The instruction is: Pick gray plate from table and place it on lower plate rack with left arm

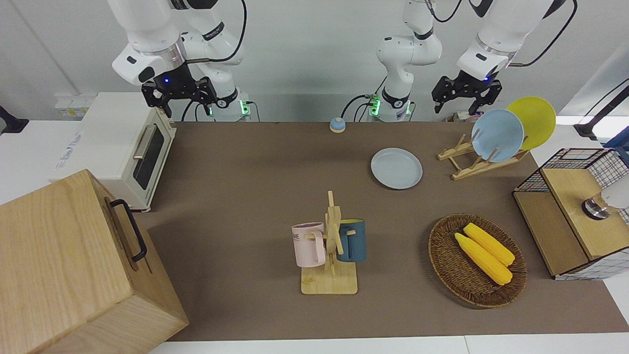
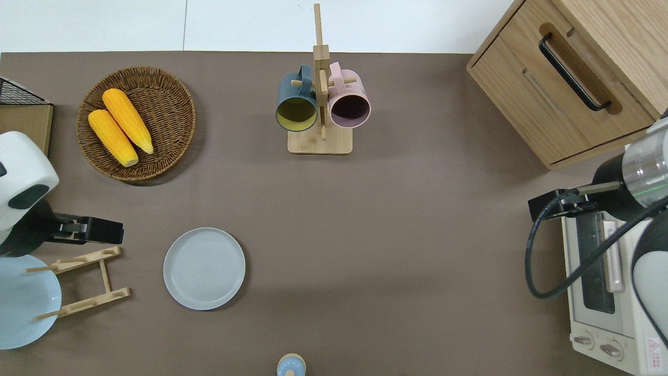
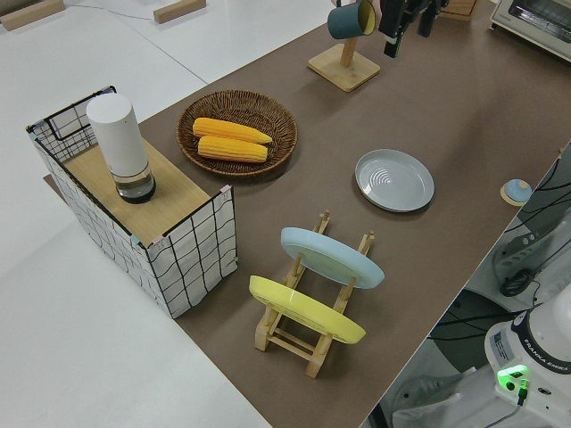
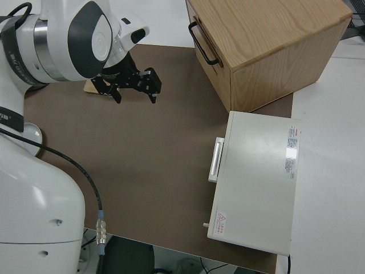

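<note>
Gray and faintly blue, the gray plate (image 2: 204, 268) lies flat on the brown worktop (image 2: 365, 219), just beside the lower plate rack (image 2: 83, 282) and apart from it, on the side toward the right arm's end. The wooden rack already carries a light blue plate (image 1: 497, 135) and a yellow plate (image 1: 533, 120), both leaning in slots at its end away from the gray plate; the slots nearest the gray plate stand free.

The left gripper (image 2: 107, 231) hangs in the air over the worktop at the edge of the rack farther from the robots, its jaws spread and holding nothing. The right arm (image 1: 147, 44) is parked, and its gripper (image 1: 179, 93) shows its jaws spread and empty too.

Farther from the robots than the gray plate, a wicker basket (image 2: 136, 123) holds two ears of corn (image 2: 120, 127). A wooden mug stand (image 2: 320, 104) toward the middle of the worktop carries a dark blue mug (image 2: 296, 102) and a pink mug (image 2: 348, 102). A small blue bell (image 1: 337, 125) sits at the edge nearest the robots. At the right arm's end stand a white toaster oven (image 1: 118, 147) and a wooden drawer box (image 1: 73, 265); at the left arm's end, a wire-sided crate (image 3: 134, 214) bears a white cylinder (image 3: 120, 147).
</note>
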Motion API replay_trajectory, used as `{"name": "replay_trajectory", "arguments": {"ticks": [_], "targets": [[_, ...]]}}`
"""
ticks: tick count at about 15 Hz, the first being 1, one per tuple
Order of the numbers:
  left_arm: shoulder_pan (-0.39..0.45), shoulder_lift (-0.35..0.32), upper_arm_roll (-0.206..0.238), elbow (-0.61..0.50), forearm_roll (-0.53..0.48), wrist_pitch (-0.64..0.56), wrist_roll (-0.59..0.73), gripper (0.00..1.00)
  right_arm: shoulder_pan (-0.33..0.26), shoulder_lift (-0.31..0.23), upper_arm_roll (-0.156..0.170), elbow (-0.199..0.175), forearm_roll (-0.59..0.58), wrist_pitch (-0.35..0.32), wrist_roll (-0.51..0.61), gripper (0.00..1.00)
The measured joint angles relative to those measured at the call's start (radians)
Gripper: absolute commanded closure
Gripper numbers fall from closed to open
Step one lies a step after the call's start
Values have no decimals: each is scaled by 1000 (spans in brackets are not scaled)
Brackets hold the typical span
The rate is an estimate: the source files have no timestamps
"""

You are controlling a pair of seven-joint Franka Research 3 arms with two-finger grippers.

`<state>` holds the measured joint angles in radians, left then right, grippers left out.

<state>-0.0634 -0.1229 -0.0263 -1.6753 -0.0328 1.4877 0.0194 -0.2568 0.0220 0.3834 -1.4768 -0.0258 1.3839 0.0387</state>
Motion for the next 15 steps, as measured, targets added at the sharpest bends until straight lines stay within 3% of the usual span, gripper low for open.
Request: {"name": "replay_trajectory", "arguments": {"ticks": [15], "targets": [[4,5,-8,4,10,-27,-2,7,0,0,0,0,0,0,0,17]]}}
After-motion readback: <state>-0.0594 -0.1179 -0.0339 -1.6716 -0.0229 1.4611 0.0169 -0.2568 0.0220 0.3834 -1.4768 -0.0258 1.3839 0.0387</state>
